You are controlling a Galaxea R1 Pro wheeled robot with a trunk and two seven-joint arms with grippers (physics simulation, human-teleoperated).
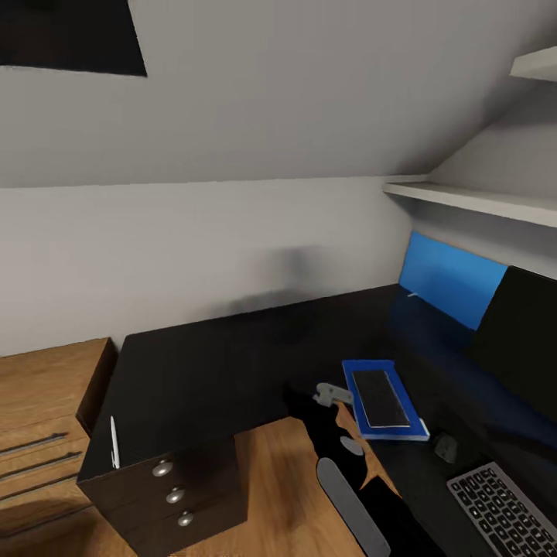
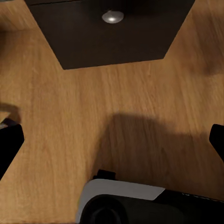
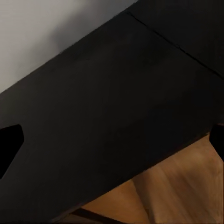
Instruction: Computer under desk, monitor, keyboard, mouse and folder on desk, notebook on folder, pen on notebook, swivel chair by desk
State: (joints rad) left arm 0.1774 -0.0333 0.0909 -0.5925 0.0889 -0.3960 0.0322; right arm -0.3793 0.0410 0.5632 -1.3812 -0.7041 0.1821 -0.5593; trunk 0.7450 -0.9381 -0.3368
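From the head view, the desk (image 1: 232, 363) has a shiny black top. The pen (image 1: 114, 442) lies at the desk's left edge, near the front corner, just above the drawer unit (image 1: 166, 495) with its round silver knobs. It is thin, light and stiff, and I think it will roll or slip on the glossy top. A good place to pinch it is across its middle. The folder (image 1: 357, 370) lies flat near the desk's inner front edge with the notebook (image 1: 381, 398) stacked on it. The mouse (image 1: 445, 446) sits just past them, and the keyboard (image 1: 507, 507) is beside it. The monitor (image 1: 520, 333) stands at the back. The right arm (image 1: 340, 445) reaches up by the folder.

In the left wrist view, the left gripper (image 2: 112, 137) has its fingers wide apart over the wood floor (image 2: 93, 107), holding nothing.

In the right wrist view, the right gripper (image 3: 114, 142) also has its fingers wide apart, empty, above the desk top.
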